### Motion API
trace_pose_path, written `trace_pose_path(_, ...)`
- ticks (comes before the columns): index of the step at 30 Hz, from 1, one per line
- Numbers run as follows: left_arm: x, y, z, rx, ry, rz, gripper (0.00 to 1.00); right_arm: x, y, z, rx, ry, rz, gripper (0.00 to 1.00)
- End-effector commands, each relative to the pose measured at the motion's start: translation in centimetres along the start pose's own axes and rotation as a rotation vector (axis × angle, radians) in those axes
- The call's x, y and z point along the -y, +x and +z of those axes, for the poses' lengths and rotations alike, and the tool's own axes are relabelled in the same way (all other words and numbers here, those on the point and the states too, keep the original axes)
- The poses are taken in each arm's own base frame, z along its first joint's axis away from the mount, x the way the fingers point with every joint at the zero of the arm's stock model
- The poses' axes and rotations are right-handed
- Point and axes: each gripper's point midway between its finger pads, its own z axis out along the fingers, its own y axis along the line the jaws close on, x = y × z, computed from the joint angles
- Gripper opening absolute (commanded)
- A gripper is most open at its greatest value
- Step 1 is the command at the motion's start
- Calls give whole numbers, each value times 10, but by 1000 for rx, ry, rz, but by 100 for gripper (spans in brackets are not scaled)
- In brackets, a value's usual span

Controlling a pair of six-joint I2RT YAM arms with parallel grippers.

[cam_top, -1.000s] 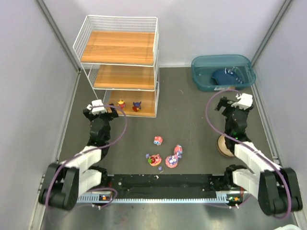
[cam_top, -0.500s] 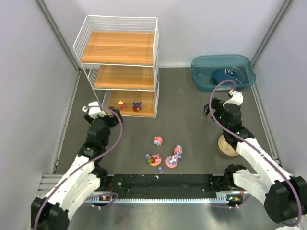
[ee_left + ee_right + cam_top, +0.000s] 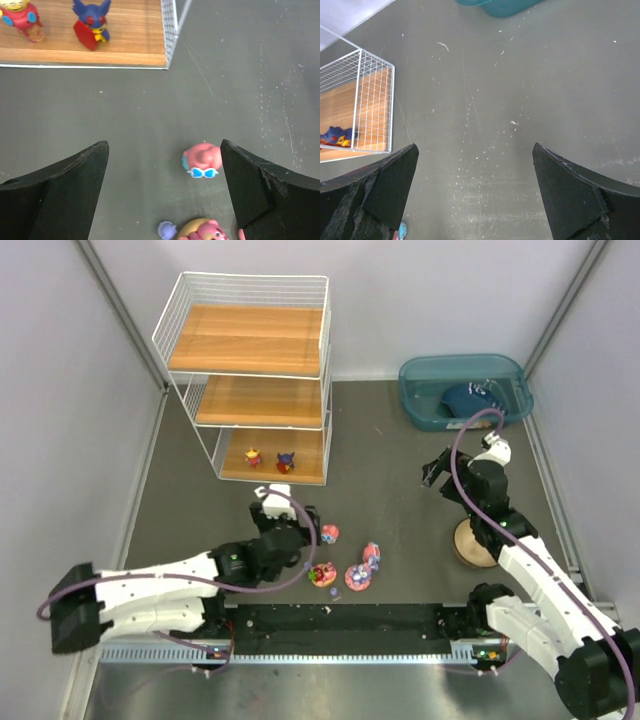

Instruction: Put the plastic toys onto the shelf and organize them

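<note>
Claws first. My left claw (image 3: 164, 150) is spread wide and holds nothing. It hangs low over the tabletop (image 3: 100, 110), and a small pink toy (image 3: 202, 160) lies beyond the fingers, nearer the right-hand finger in the wrist view and touching neither. My right claw (image 3: 475, 150) is just as wide and just as empty. It sits over bare tabletop in front of the teal bin (image 3: 420, 412), well apart from any toy.

Working outward from the left claw, a toy on a round pink base (image 3: 202, 231) shows at the bottom edge of the wrist view with a tiny purple bit (image 3: 167, 230) just beside it. From above I count the pink toy, two figures on pink bases and one more pink-and-purple figure (image 3: 371, 553), all clustered near the arms' bases.

Further out, two figurines already stand on the shelf's bottom board (image 3: 130, 40), a red-and-yellow one (image 3: 20, 17) and a blue one (image 3: 90, 25), side by side near the front edge. The middle and top boards carry nothing.

So I judge the job to be roughly a third done, with four toys and the loose bits left to place.

The pink toy itself is rounded and glossy, with a white-and-blue trim on its near side — I can't tell whether it is upright or tipped over. It looks like smooth, hard plastic and is probably slippery.
</note>
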Motion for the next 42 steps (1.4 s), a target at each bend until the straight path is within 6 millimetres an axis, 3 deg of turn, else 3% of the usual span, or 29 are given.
trace_pose_path(1,29,-16,-2,70,-90,-13,99,-19,-10,-7,15,-71,24,99)
trace_pose_path(3,45,-10,1,39,-102,-27,99,-22,-11,-8,13,-89,29,99)
trace_pose_path(9,68,8,4,14,-100,11,99,-24,-11,-11,20,-106,25,99)
trace_pose_path(23,69,56,7,-16,-150,62,93,-21,-1,-9,5,-118,8,99)
trace_pose_path(42,69,81,4,-56,-119,89,84,-17,5,-8,-8,-115,-12,99)
